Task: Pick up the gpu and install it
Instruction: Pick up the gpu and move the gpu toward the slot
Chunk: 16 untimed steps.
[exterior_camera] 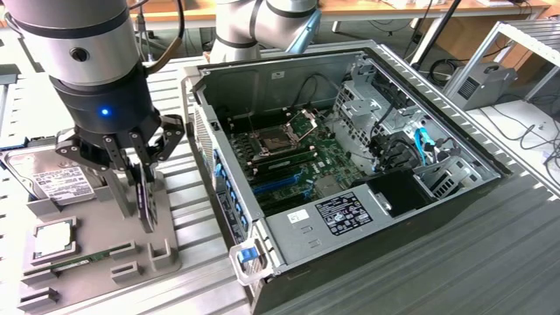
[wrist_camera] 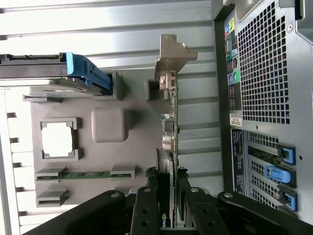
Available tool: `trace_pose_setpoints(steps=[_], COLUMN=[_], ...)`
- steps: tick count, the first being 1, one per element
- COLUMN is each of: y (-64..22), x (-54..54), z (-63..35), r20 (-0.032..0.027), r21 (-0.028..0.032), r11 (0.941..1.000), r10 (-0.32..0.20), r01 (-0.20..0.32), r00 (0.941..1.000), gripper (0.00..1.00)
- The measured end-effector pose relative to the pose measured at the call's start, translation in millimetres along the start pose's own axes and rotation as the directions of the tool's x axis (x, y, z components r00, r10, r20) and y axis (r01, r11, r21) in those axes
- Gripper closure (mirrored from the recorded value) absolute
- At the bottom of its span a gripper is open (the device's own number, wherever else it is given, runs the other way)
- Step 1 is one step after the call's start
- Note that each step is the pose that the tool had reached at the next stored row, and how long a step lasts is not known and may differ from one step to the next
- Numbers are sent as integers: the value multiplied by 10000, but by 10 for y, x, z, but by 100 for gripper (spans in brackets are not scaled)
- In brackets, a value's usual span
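The gpu [exterior_camera: 146, 203] stands on edge over the grey holder tray [exterior_camera: 101, 220], at the exterior view's left. My gripper [exterior_camera: 140, 172] comes down on it from above, its fingers pressed against both faces of the card. In the wrist view the gpu [wrist_camera: 169, 122] appears edge-on, with its silver bracket [wrist_camera: 172, 56] at the far end and my gripper [wrist_camera: 168, 210] shut around the fan end. I cannot tell whether the card still rests in its slot in the tray. The open computer case [exterior_camera: 350, 151] lies beside the tray, motherboard slots [exterior_camera: 289, 180] exposed.
On the tray are a silver hard drive [exterior_camera: 52, 177], a processor [exterior_camera: 54, 239] and a narrow memory stick [exterior_camera: 75, 264]. The case's perforated rear panel [wrist_camera: 264, 73] stands close beside the card. A second robot arm's base [exterior_camera: 245, 26] stands behind the case.
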<state>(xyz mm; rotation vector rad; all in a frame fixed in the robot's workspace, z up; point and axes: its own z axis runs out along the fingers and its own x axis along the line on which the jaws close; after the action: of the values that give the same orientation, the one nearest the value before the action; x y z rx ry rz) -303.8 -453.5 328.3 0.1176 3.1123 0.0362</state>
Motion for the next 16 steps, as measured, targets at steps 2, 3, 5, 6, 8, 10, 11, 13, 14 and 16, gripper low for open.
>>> trace_pose_setpoints(steps=[2,3,5,6,8,10,11,13,14,16], y=[0,0,1,1,1,2,2,2,2,3], x=[-1,-1,-1,-1,-2,-2,-2,-3,-3,-3], z=[-14,-21,-34,-39,-54,-70,-79,-94,-100,-114], r20=[0,0,0,0,0,0,0,0,0,1], r21=[0,0,-1,0,0,0,0,0,0,0], r11=[10000,10000,10000,10000,10000,10000,10000,10000,10000,10000], r10=[-1,-1,-1,0,0,-1,0,0,0,-1], r01=[1,1,1,0,0,1,0,0,0,1], r00=[10000,10000,10000,10000,10000,10000,10000,10000,10000,10000], gripper=[74,74,74,74,74,74,74,74,74,74])
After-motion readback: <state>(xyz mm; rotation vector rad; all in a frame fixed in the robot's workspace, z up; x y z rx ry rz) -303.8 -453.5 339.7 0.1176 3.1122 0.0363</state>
